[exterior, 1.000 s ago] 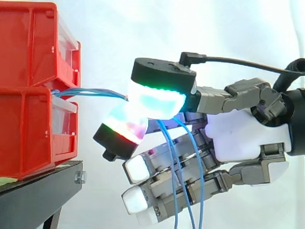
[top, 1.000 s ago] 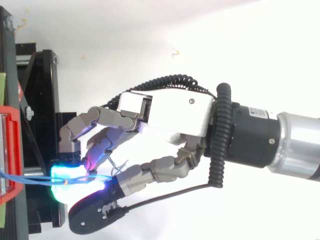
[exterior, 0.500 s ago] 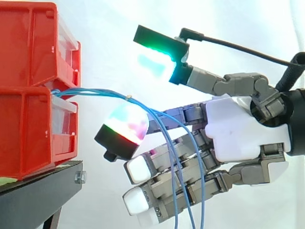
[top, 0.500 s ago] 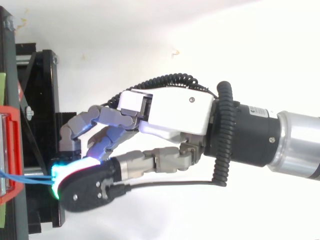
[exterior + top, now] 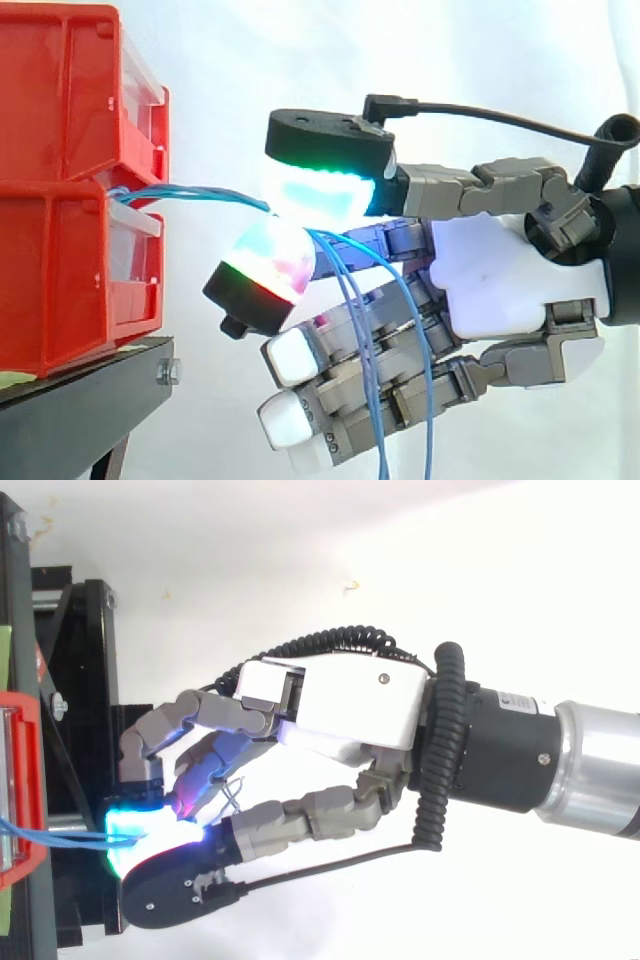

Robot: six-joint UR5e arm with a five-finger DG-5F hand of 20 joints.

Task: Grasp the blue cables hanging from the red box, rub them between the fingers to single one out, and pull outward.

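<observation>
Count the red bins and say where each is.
2: the upper bin sits on the lower bin, atop the black stand. Others may be hidden off-frame.

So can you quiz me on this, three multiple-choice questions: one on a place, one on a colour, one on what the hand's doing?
1. Where do the blue cables leave the red bins?
A) over the top bin
B) between the upper and lower bin
C) beneath the lower bin

2. What colour glows on the pad above the cables?
A) yellow
B) plain white
C) green and cyan

3. What is the hand doing?
A) pinching the cables between two pads
B) hanging open, clear of them
C) gripping a bin

1 B: they emerge where the stacked bins meet.
2 C: its lit face shows green over cyan.
3 A: the upper pad presses them onto the pad below.
</observation>
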